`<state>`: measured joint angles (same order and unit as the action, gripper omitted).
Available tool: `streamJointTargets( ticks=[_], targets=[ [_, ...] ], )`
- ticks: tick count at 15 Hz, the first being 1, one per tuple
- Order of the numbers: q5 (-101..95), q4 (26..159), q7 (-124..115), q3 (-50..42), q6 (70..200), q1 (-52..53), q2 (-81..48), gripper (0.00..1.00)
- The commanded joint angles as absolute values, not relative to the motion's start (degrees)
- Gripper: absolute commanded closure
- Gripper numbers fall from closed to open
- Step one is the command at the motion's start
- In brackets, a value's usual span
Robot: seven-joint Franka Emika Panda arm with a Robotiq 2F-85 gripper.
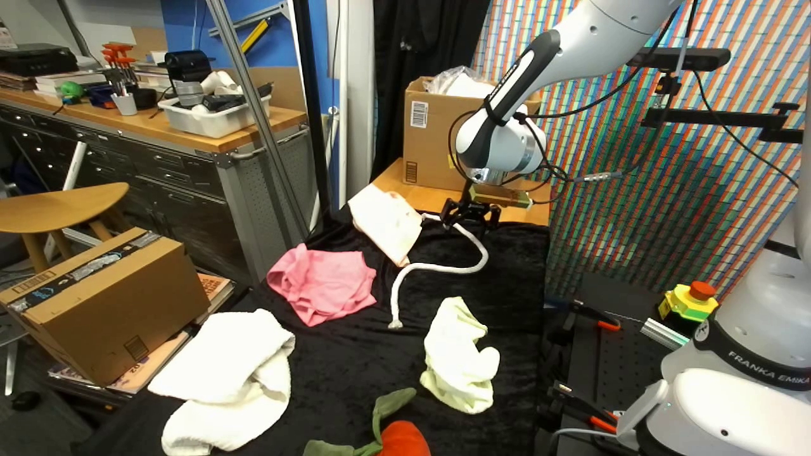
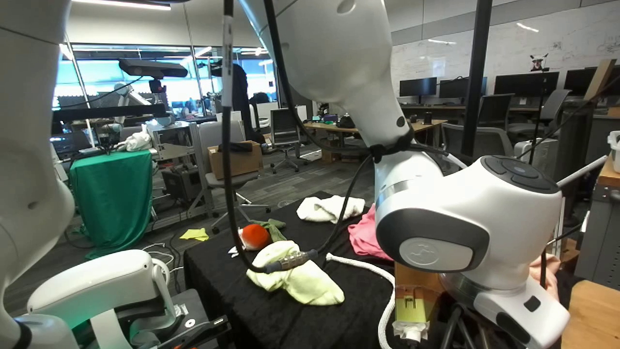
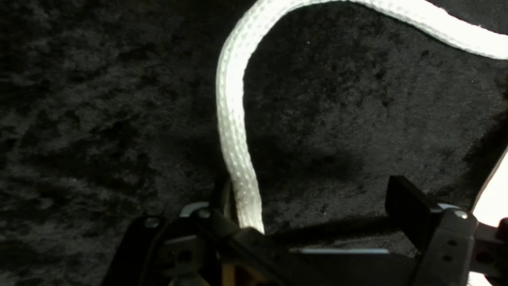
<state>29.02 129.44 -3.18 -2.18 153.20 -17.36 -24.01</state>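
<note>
One white braided rope [image 3: 231,99] is lying on the black cloth [image 1: 345,367] covering most of the worktop [image 1: 431,199], toward the end where an open cardboard box [image 1: 431,149] is standing. It is following an S instead of one straight axis. Overall it is running lengthwise: starting beside the cream cloth [image 1: 386,225] near the box end, it is bulging toward the robot-side edge, crossing back, then straightening, with its loose end pointing at the opposite end of the worktop. The tool [image 3: 311,196] is hanging over the rope's box-end stretch, its jaws standing wide apart and gripping nothing. The rope is passing close to one side of the opening and disappearing behind the tool; whether they are touching I cannot tell.

The open box is holding clear plastic [image 1: 447,79] and something white. On the drawer cabinet [image 1: 146,155], a white bin [image 1: 212,123] is carrying assorted grey, white and dark objects.

Four cloths are lying on the worktop: the cream one, a pink one [image 1: 326,282] and a white one [image 1: 222,380] along the cabinet-side edge, and a pale yellow-green one [image 1: 459,361] nearer the robot-side edge. One round red-orange thing [image 2: 254,236] with green leaves is sitting by the end opposite the box.
</note>
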Motion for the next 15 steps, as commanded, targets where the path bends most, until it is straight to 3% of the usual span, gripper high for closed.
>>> streamJointTargets(
  ticks=[1, 15],
  targets=[
    [30.66, 131.04, -0.69, -0.99, 153.15, -17.69, -22.7, 0.0],
    [30.2, 130.97, 1.29, -0.07, 152.72, -17.79, -23.85, 0.0]
  ],
)
